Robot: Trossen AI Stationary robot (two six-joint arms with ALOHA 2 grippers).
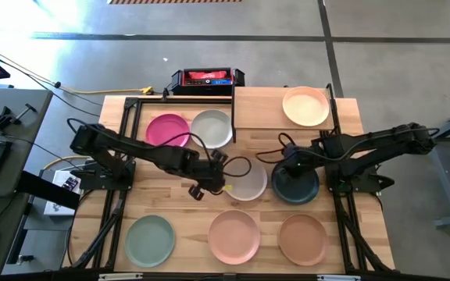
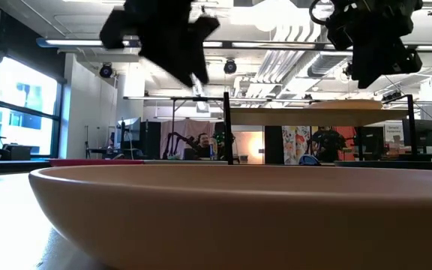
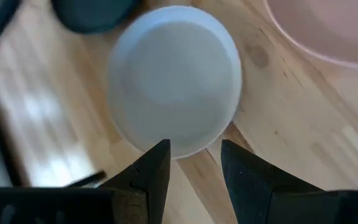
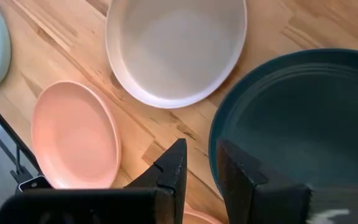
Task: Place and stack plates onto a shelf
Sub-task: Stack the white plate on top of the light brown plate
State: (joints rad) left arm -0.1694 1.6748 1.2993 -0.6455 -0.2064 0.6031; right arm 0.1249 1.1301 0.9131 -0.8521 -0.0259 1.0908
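Note:
A light grey plate (image 1: 250, 183) (image 3: 174, 81) and a dark teal plate (image 1: 297, 187) (image 4: 297, 124) lie flat side by side at the table's middle. My left gripper (image 1: 217, 181) (image 3: 194, 158) hangs open above the grey plate's left rim, touching nothing. My right gripper (image 1: 289, 170) (image 4: 197, 165) hovers over the teal plate's rim with a narrow gap between its fingers, nothing in it. The shelf (image 1: 264, 109) at the far right carries one beige plate (image 1: 305, 105).
A magenta plate (image 1: 167, 129) and another grey plate (image 1: 212, 127) lie on the table left of the shelf. Sage green (image 1: 150, 240), peach-pink (image 1: 234, 236) and brown (image 1: 303, 238) plates line the near edge. A black and red box (image 1: 207, 79) sits behind the table.

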